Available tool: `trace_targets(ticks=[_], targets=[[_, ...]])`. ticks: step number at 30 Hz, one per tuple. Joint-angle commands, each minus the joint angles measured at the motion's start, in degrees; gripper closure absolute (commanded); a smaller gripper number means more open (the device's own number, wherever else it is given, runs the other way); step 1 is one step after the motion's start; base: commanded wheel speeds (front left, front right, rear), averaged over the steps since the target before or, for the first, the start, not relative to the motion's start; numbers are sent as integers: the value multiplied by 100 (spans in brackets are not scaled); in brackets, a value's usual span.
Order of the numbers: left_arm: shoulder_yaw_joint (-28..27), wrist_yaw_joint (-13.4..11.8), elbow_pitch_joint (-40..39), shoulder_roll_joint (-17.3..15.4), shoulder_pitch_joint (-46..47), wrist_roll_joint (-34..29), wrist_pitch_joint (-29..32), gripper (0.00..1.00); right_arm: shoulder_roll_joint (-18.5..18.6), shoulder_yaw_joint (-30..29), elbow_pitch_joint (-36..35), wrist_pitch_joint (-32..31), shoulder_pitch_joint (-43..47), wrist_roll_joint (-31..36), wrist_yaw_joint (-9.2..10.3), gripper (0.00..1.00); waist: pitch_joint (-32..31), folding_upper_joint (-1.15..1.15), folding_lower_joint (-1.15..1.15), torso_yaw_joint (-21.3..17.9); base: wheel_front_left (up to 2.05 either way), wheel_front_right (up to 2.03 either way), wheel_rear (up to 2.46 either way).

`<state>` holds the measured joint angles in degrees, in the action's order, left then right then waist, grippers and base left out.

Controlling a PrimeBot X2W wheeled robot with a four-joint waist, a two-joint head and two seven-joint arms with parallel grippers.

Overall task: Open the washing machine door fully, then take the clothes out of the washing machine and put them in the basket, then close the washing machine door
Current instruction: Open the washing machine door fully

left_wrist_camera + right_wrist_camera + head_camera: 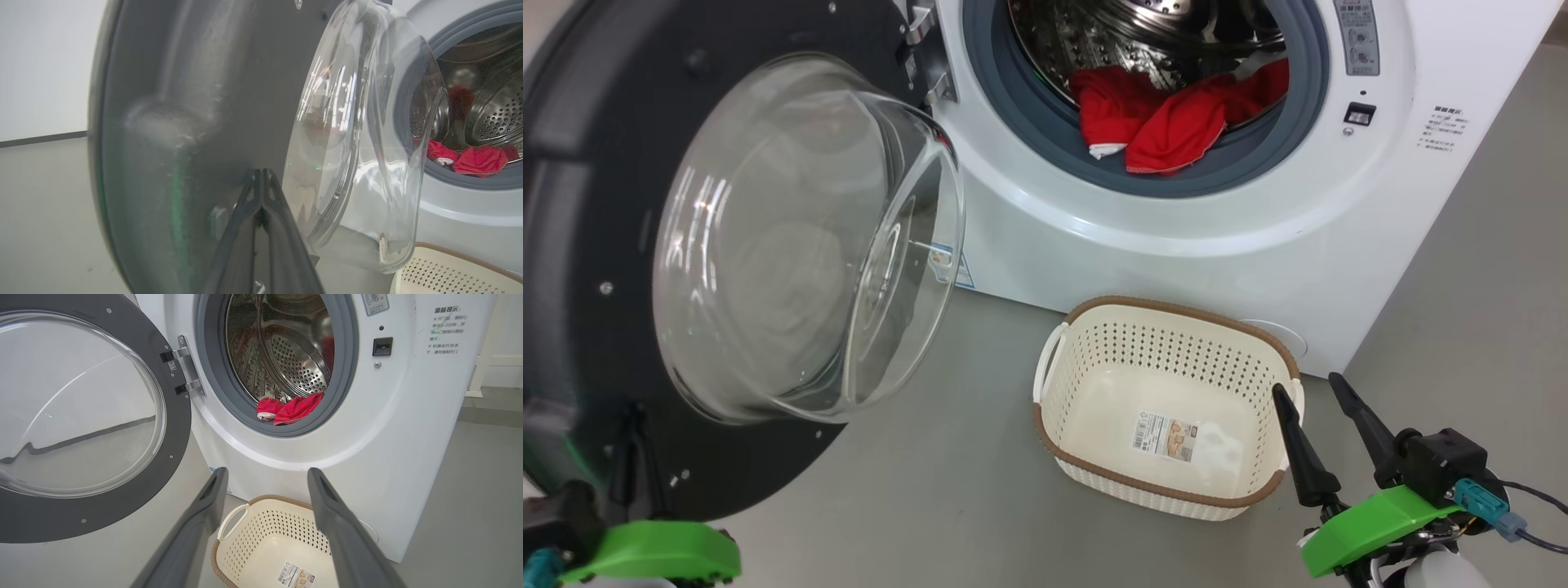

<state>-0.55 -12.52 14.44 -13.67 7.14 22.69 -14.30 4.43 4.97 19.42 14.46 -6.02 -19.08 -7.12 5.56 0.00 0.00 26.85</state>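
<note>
From my head, the door hangs swung out on my left, its glass bowl bulging toward me. My left jaws sit low at the left, pressed shut with nothing in them, right by the door's bottom edge. My right jaws sit low at the right, spread wide and empty, tips just beside the basket. The basket stands on the floor in front of the washing machine, and it has no clothes in it yet. The clothes lie in the mouth of the drum, and one red fold spills onto the grey ring.

From my left wrist, my shut jaws point at the dark inside face of the door. I cannot tell if the tips touch it. The door looks stiff, shiny and slippery, so I think it is best to push on the black part. The glass could crack, so I would keep off it.

From my right wrist, my wide jaws point at the machine, with the basket low between them. The clothes are up ahead, well apart from my tips. They look soft, light and floppy. I think they will sag and dangle when lifted. A thin edge could slip out, so I would pinch the fat red bump at the front of the ring. The steel drum is hard, so I should go in gently.
</note>
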Motion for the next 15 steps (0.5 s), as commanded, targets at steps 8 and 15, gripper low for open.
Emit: trace_targets(ticks=[8, 15], targets=[[-929, 319, 66, 32, 639, -153, -69, 100, 207, 224, -135, 54, -208, 94, -36, 0, 248, 0, 0, 35, 0, 0, 0], [-1341, 581, 382, 171, 987, -327, -69, 100, 264, 349, -103, 54, -259, 117, -36, 0, 429, 0, 0, 78, 0, 0, 0]])
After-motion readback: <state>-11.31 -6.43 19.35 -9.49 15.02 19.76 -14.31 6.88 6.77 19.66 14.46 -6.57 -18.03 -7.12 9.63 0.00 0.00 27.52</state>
